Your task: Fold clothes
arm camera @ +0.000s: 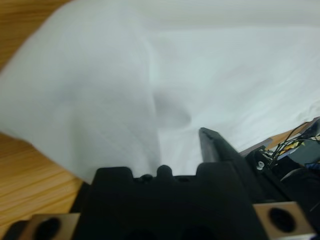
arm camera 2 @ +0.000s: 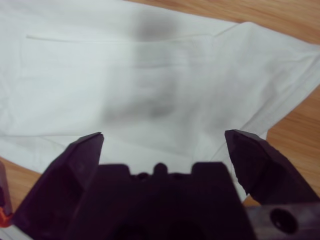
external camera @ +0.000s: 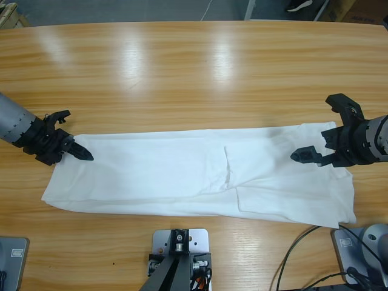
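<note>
Cloth is spread as a long band across the wooden table [external camera: 194, 66]: the white T-shirt [external camera: 182, 176] has been folded lengthwise, with an inner fold edge showing near its middle. One short end lies at the tips of the left gripper [external camera: 77, 151], the other under the right gripper [external camera: 310, 156].

In the left wrist view the shirt [arm camera: 150, 80] is draped up over the left gripper [arm camera: 172, 167]; one black finger [arm camera: 216, 147] is visible beside the cloth and the other is hidden beneath it. A pinch on the raised edge is suggested, but a firm clench cannot be confirmed.

In the right wrist view the right gripper [arm camera 2: 162, 142] is spread wide, its fingers [arm camera 2: 85, 150] released, with the shirt [arm camera 2: 150, 65] flat between and beyond them and nothing gripped. Bare wood shows just outside the finger on the picture's right.

The step in hand is judged to be dragging the folded shirt to the left with the left gripper alone. For it to go well, all stacked layers should be caught between the left fingers, not the top layer alone, and the tips should be kept on the hem itself. The left end is best pulled steadily, the right end left free, so that the band is not skewed or the lengthwise fold pulled open.
</note>
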You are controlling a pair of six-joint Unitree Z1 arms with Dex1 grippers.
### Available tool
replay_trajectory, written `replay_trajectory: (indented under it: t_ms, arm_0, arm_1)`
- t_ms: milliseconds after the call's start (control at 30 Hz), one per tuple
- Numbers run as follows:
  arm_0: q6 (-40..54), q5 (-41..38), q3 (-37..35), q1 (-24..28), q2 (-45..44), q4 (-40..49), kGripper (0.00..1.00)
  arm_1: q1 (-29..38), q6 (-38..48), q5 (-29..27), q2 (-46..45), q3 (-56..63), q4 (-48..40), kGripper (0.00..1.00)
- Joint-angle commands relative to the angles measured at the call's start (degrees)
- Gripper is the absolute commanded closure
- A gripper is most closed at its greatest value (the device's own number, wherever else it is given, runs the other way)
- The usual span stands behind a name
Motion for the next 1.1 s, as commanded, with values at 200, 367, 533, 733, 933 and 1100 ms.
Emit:
replay_trajectory:
  t_ms: [200, 367, 533, 733, 933, 1100]
  arm_0:
    - [0.99, 2.94, 0.41, -2.85, 1.87, 4.48, 1.000]
    - [-0.58, 7.00, -4.79, -0.76, -0.10, 10.46, 1.000]
    - [3.75, 7.67, -11.07, 10.48, 2.61, 14.27, 1.000]
    - [11.90, 9.99, -17.36, 28.62, 5.26, 19.18, 1.000]
    - [17.51, 11.03, -21.51, 41.57, 6.09, 23.24, 1.000]
    - [17.58, 10.52, -27.98, 37.99, 2.52, 31.41, 1.000]
  arm_1:
    - [0.65, 0.79, -1.12, 0.15, 1.48, -0.08, 0.018]
    - [0.65, 0.79, -1.12, -0.02, 1.60, -0.08, 0.018]
    - [0.67, 0.79, -1.17, 0.00, 1.60, -0.07, 0.018]
    - [0.67, 0.79, -1.21, 0.93, 1.60, -0.66, 0.018]
    - [0.61, 1.23, -1.26, 2.56, 1.13, -1.88, 0.018]
    - [0.67, 1.32, -1.56, 3.05, 0.48, -2.03, 0.018]
